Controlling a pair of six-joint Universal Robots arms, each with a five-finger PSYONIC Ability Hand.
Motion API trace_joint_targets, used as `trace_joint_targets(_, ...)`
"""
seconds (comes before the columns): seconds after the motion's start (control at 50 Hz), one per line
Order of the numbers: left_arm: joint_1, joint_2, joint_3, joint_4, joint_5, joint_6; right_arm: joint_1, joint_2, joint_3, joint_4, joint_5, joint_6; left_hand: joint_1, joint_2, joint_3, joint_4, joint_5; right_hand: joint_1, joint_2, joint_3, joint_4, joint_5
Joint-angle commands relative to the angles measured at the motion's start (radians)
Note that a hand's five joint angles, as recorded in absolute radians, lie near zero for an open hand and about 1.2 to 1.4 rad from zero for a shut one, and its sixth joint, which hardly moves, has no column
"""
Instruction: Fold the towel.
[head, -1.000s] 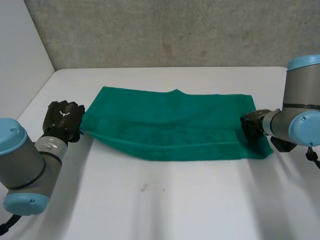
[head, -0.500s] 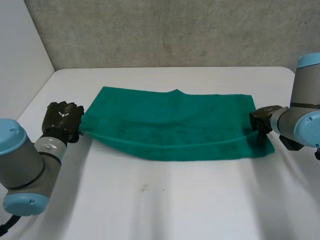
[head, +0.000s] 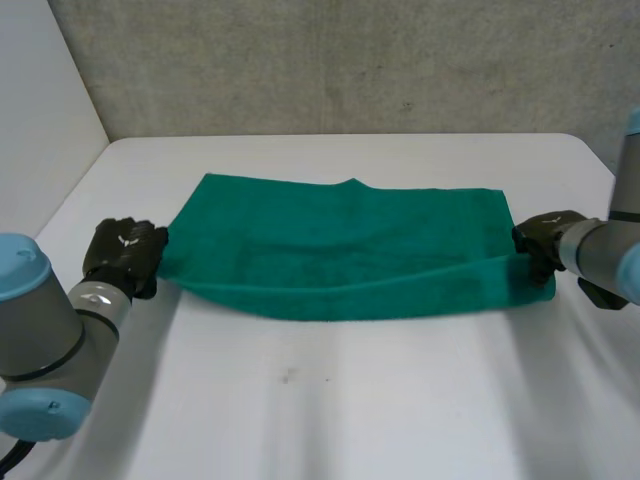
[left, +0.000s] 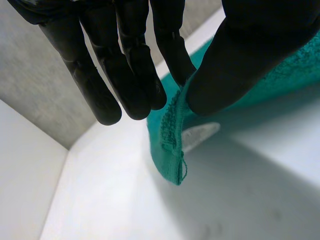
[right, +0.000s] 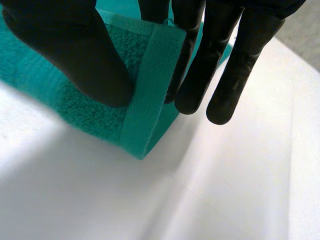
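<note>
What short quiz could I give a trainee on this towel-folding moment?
1. True or false: the left hand pinches a corner of the green towel between thumb and fingers.
2. The towel's near edge is: A) rolled up, B) lifted off the table, sagging between the hands, C) tucked underneath.
3. Fill in: the right hand is shut on the towel's near ___.
Key: 1 true; 2 B; 3 corner.
</note>
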Motion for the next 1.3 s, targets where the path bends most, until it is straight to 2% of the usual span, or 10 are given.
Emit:
trace_joint_targets(0.02,0.053,0.103,-0.047,-0.264,0.0,0.059,-0.086,-0.342,0.37,-0.113,-0.118,-0.096,0.26,0.197,0.203,0.201,0.254,0.415,0.217,0.217,0.207,0.245)
trace_joint_targets(0.3,0.122,0.46,-0.258,-0.521,0.066,0.247,-0.237,-0.592,0.711,-0.057,-0.157,-0.472,0.26,0.197,0.203,0.201,0.254,0.415,0.217,0.217,0.207,0.245)
trace_joint_targets(0.44,0.108,0.464,-0.235,-0.492,0.163,0.244,-0.243,-0.6,0.716,-0.156,-0.189,-0.437,0.26,0.197,0.203,0.201,0.254,0.415,0.217,0.217,0.207,0.245)
trace_joint_targets(0.56,0.055,0.271,-0.096,-0.335,0.152,0.225,-0.229,-0.485,0.629,-0.293,-0.196,-0.297,0.26,0.197,0.203,0.201,0.254,0.415,0.217,0.217,0.207,0.245)
trace_joint_targets(0.76,-0.027,-0.114,0.28,-0.218,-0.053,0.186,-0.119,-0.227,0.354,-0.337,-0.126,-0.222,0.26,0.197,0.203,0.201,0.254,0.415,0.217,0.217,0.207,0.245)
trace_joint_targets(1.22,-0.071,-0.592,0.851,-0.087,0.017,0.198,-0.028,0.307,-0.317,-0.337,0.014,-0.223,0.26,0.197,0.203,0.201,0.254,0.415,0.217,0.217,0.207,0.245)
trace_joint_targets(1.24,-0.073,-0.598,0.853,-0.085,0.025,0.198,-0.025,0.322,-0.333,-0.337,0.021,-0.223,0.26,0.197,0.203,0.201,0.254,0.149,-0.049,-0.049,-0.059,-0.021)
trace_joint_targets(1.26,-0.074,-0.601,0.851,-0.082,0.034,0.198,-0.025,0.322,-0.334,-0.337,0.021,-0.223,0.26,0.197,0.203,0.201,0.254,0.146,-0.052,-0.052,-0.062,-0.024)
trace_joint_targets(1.28,-0.076,-0.602,0.848,-0.079,0.043,0.197,-0.022,0.327,-0.338,-0.337,0.026,-0.223,0.225,0.163,0.168,0.167,0.219,-0.182,-0.38,-0.381,-0.39,-0.352)
trace_joint_targets(1.3,-0.084,-0.604,0.841,-0.068,0.058,0.198,-0.016,0.33,-0.344,-0.337,0.047,-0.22,-0.356,-0.419,-0.414,-0.415,-0.362,-0.697,-0.895,-0.895,-0.905,-0.867)
